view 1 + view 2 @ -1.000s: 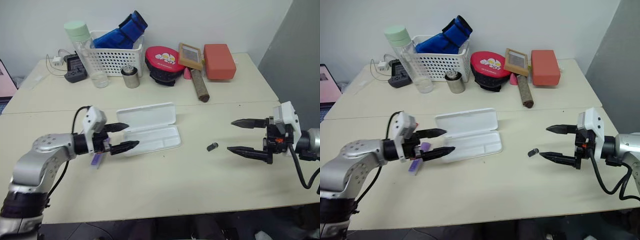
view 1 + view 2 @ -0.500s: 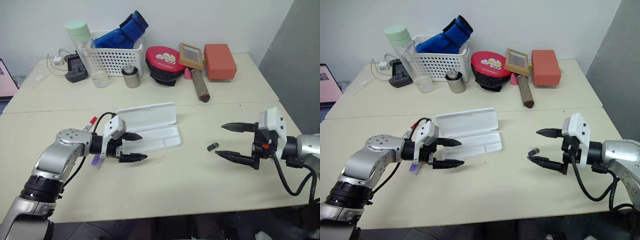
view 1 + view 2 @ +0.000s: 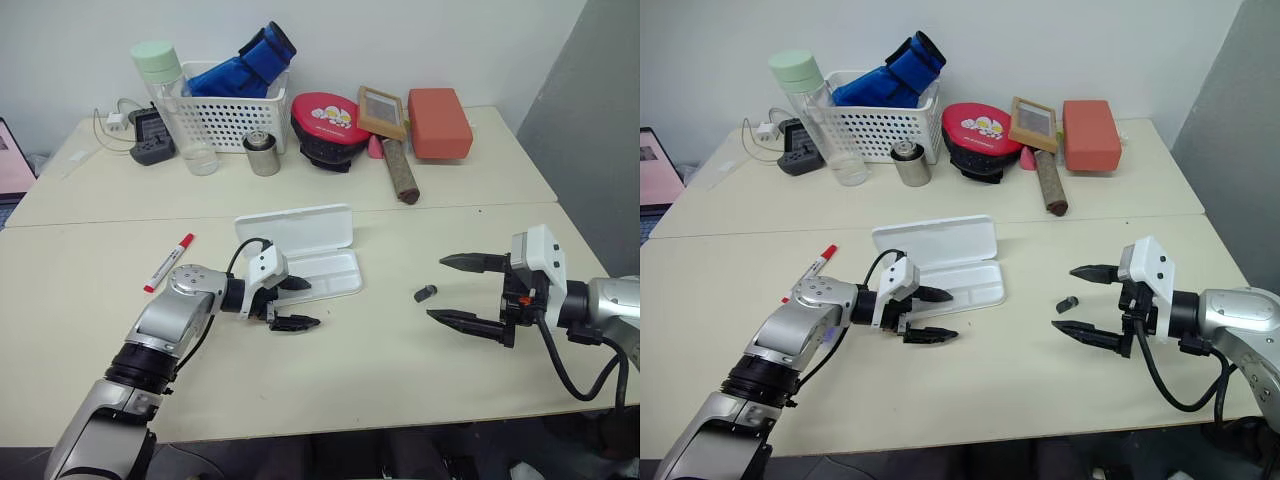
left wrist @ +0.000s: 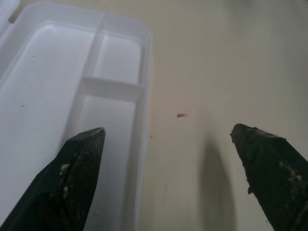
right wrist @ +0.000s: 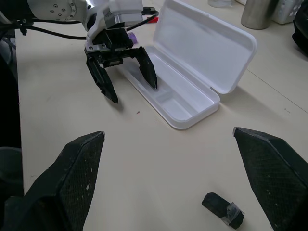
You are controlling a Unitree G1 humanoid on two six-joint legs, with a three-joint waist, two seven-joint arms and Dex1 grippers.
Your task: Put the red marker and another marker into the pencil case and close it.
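Flat white plastic pencil case [image 3: 305, 255] lies open on desk [image 3: 350, 350]. Left gripper [image 3: 297, 304] spread wide, empty, over its tray's front edge. Right gripper [image 3: 462, 291] likewise open, empty. Slim red-capped white marker [image 3: 168, 262] apart on desk.

Both head eyes look forward and down over the counter [image 3: 400, 350]. The left wrist camera sits close; the right wrist camera faces ten o'clock, sharing the pencil case [image 5: 192, 72].
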